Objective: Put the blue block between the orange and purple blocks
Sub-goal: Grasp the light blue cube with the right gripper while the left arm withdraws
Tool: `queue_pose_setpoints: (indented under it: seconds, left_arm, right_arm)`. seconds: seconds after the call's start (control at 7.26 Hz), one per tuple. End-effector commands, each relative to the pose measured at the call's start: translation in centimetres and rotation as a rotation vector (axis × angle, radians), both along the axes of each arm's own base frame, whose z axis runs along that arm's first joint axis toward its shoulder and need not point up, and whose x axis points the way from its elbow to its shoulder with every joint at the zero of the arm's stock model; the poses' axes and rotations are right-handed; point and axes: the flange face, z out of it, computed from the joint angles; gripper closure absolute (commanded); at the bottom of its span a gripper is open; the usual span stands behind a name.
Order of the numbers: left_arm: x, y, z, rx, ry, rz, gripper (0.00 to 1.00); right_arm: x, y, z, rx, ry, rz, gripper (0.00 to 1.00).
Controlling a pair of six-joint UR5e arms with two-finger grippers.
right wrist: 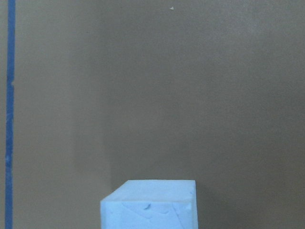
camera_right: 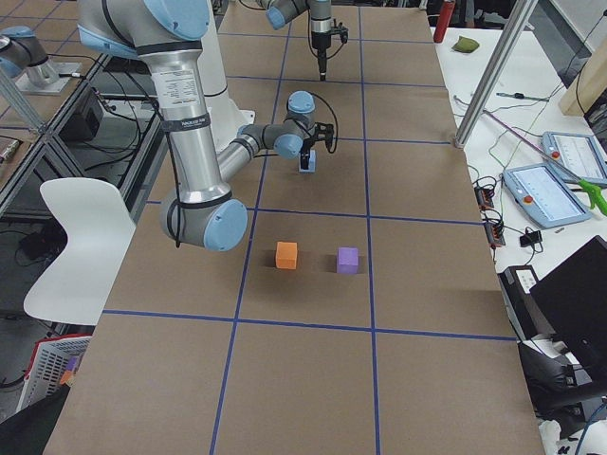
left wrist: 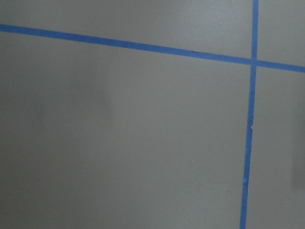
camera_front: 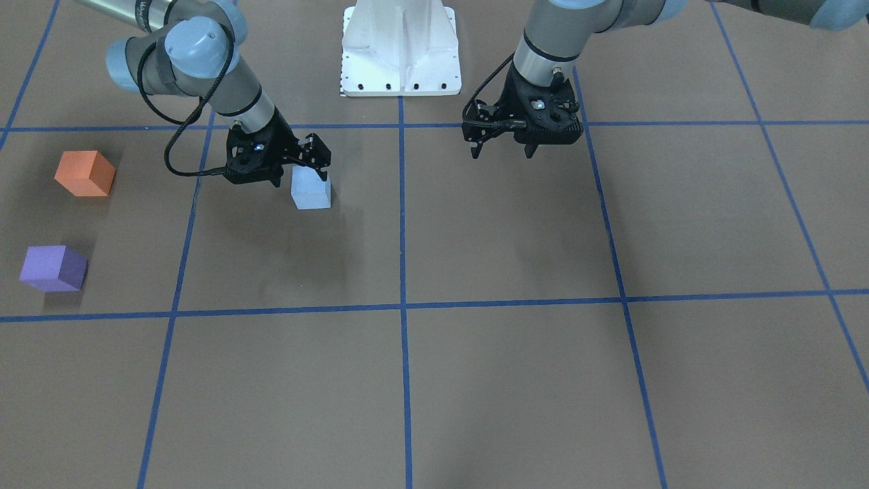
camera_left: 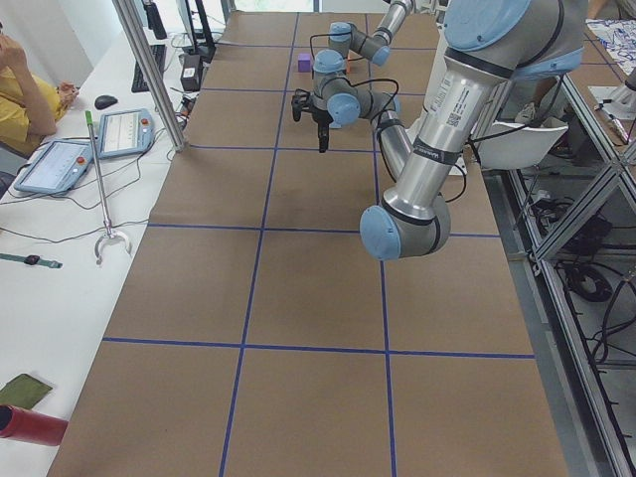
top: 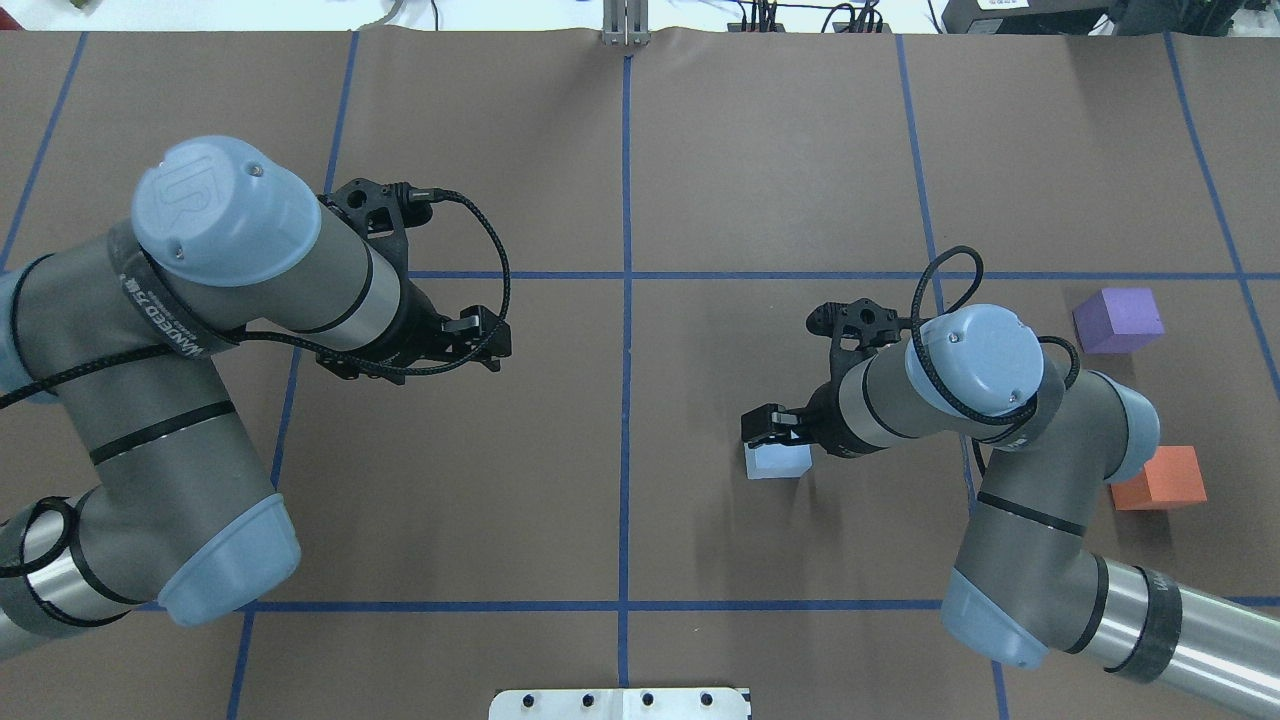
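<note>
**Task item.** The blue block is a very pale, almost white-blue cube with matte faces. The right wrist view shows faint scuff marks on its top face. It sits in the robot's right half of the brown table, a little to the right of the centre tape line and on the side nearer the robot. The orange block and the purple block stand well apart from it, further out to the robot's right. The orange block is nearer the robot and the purple one farther, with a bare gap between them. The blue block is not in that gap.

**Right arm.** The arm is folded at the elbow, with the wrist turned in towards the table's centre and tilted downward. The right gripper is low, directly over the blue block, with its tips at the block's top edge. The fingers are wide open and are not pinching the block.

**Left arm.** The arm reaches forward over the robot's left half. The left gripper points down and hangs above bare table, close to a tape crossing. Its two tips stand visibly apart and hold nothing.

**Other.** The white base plate sits at the robot's edge, on the centre line.
</note>
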Motion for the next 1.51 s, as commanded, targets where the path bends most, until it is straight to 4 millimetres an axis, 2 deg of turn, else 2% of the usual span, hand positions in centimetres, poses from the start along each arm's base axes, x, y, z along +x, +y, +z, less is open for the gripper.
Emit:
queue_pose_setpoints:
  seconds: [0.0, 0.28, 0.69, 0.83, 0.96, 1.1, 1.24, 1.38]
  left_arm:
    - [0.0, 0.0, 0.0, 0.000, 0.001, -0.001, 0.00]
    - [0.0, 0.1, 0.0, 0.000, 0.001, 0.001, 0.00]
    - [0.0, 0.1, 0.0, -0.001, 0.001, 0.000, 0.00]
    - [0.0, 0.0, 0.0, -0.003, -0.001, -0.002, 0.00]
    - [0.1, 0.0, 0.0, -0.001, 0.000, -0.002, 0.00]
    - [0.1, 0.0, 0.0, -0.001, 0.000, -0.002, 0.00]
    - [0.1, 0.0, 0.0, -0.001, -0.002, -0.001, 0.00]
    - [0.0, 0.1, 0.0, 0.001, 0.001, -0.001, 0.00]
  right_arm:
    - [-1.0, 0.9, 0.2, 0.005, 0.020, -0.003, 0.00]
    - [-2.2, 0.3, -1.2, -0.011, 0.067, 0.001, 0.00]
    - [-3.2, -0.5, 0.3, 0.011, 0.118, 0.024, 0.02]
    - [-3.9, -0.9, 0.0, 0.019, 0.119, 0.020, 0.04]
    - [-4.1, -1.0, 0.5, 0.017, 0.129, 0.016, 0.13]
    - [-3.9, -0.9, 0.3, 0.018, 0.124, 0.017, 0.53]
    - [-3.2, -1.3, -0.1, 0.019, 0.114, 0.023, 0.98]
    - [-0.7, -2.9, -1.0, 0.014, 0.090, 0.048, 1.00]
